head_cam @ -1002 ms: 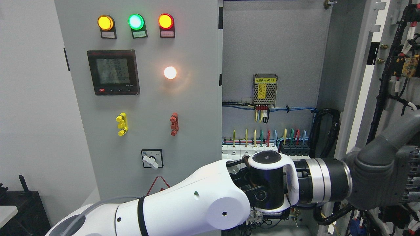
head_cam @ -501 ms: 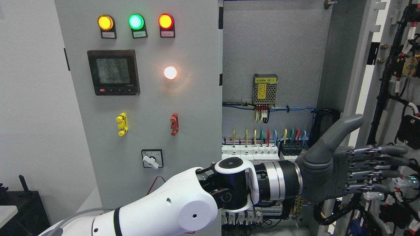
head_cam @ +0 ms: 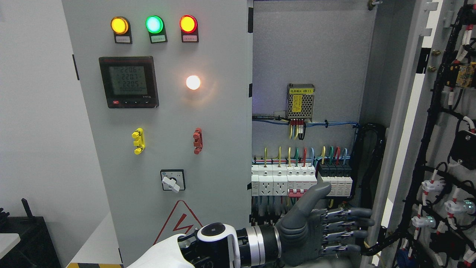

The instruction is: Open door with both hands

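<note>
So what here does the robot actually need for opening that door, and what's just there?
Needed:
- left hand, fingers spread
- open door at right

Just there:
- lamps
- meter
- breakers
- switch
- warning triangle

My left hand (head_cam: 316, 230) pulled back and down from the open door (head_cam: 442, 149) at the right, now low in front of the cabinet's breaker row (head_cam: 297, 180), fingers (head_cam: 349, 223) flat and spread, thumb up, arm mostly dropped out of view, breakers and warning triangle (head_cam: 182, 221) partly uncovered
</note>
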Controlling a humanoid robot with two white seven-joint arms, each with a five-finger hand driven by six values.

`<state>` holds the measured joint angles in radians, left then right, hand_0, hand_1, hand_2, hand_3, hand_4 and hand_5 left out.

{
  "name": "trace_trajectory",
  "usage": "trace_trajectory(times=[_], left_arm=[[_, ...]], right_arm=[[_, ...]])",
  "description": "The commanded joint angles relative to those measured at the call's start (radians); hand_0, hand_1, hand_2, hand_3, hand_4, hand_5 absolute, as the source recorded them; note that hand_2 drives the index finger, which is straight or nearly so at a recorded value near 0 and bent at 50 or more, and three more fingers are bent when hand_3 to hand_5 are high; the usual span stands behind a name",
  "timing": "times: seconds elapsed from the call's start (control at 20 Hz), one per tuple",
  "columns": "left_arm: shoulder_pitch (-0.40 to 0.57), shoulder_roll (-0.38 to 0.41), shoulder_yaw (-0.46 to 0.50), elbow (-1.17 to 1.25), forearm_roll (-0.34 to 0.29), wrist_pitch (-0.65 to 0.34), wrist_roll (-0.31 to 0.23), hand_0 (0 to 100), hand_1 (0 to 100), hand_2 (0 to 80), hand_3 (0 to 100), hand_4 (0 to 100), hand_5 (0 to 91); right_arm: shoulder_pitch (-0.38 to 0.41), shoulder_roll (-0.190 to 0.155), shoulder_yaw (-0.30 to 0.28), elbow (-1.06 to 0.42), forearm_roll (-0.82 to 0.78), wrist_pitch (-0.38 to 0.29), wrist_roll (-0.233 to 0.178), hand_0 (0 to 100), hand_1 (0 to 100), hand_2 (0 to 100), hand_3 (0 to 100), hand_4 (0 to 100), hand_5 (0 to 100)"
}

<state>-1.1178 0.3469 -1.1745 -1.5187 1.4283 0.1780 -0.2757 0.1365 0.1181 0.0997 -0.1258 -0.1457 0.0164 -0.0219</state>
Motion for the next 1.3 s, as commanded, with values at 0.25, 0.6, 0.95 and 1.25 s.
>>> trace_trajectory(times=[0.25, 0.6, 0.95, 1.25], left_arm=[[0.354, 0.251, 0.064, -0.13, -0.242, -0.012, -0.045, 0, 0, 0.0, 0, 4, 0.0], [0.495, 0.331, 0.07, -0.172, -0.29, -0.014, -0.056, 0, 0, 0.0, 0, 4, 0.0], [0.653, 0.428, 0.145, -0.172, -0.301, -0.015, -0.14, 0, 0, 0.0, 0, 4, 0.0], [0.898, 0.446, 0.303, -0.141, -0.457, -0.015, -0.145, 0, 0, 0.0, 0, 4, 0.0]], right_arm=[[0.0, 0.0, 0.0, 0.0, 0.0, 0.0, -0.001, 0, 0, 0, 0, 0, 0], [0.0, 0.0, 0.0, 0.0, 0.0, 0.0, -0.001, 0, 0, 0, 0, 0, 0], [0.0, 0.0, 0.0, 0.0, 0.0, 0.0, -0.001, 0, 0, 0, 0, 0, 0], [0.0, 0.0, 0.0, 0.0, 0.0, 0.0, -0.001, 0, 0, 0, 0, 0, 0]])
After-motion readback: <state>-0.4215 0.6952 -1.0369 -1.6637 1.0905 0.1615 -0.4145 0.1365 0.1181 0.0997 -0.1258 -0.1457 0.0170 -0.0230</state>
